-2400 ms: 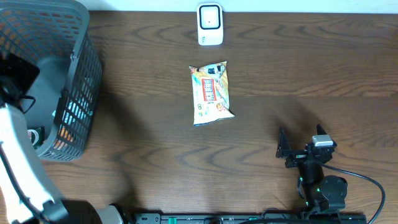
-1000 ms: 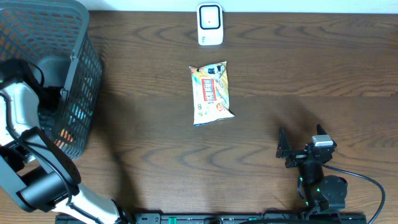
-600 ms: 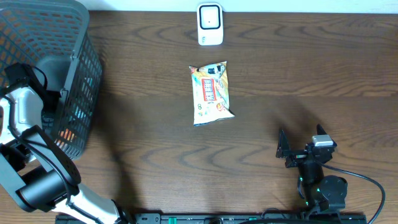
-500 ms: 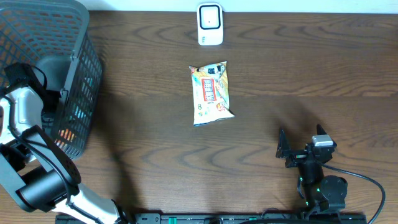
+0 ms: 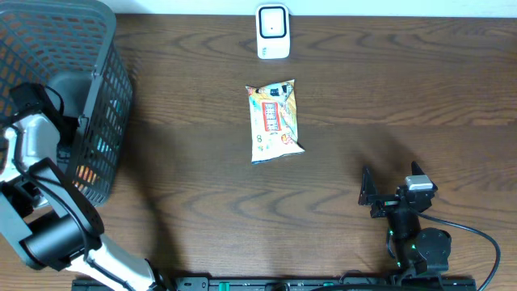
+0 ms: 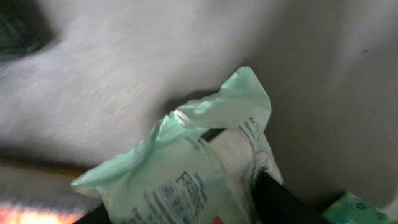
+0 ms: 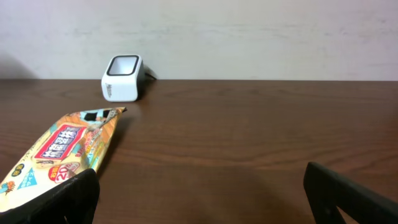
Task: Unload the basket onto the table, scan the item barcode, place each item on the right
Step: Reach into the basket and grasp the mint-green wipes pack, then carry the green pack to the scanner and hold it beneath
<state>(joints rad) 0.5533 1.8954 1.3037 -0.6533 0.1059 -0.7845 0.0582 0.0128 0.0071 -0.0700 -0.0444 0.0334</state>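
A dark mesh basket point(image 5: 105, 97) stands at the left end of the wooden table point(image 5: 404, 97), and the left arm reaches down into it. Inside, a pale green packet point(image 6: 186, 168) lies crumpled against the grey floor of the basket, with the corner of another green item point(image 6: 356, 208) to its right. The left gripper point(image 6: 186, 210) is right at this packet, one dark finger point(image 6: 277, 200) against its right edge; whether the jaws have hold of it I cannot tell. The white scanner point(image 5: 273, 32) stands at the far edge, and a snack packet point(image 5: 275, 121) lies flat just near of it. The right gripper point(image 5: 367, 194) rests near right, jaws wide apart, holding nothing.
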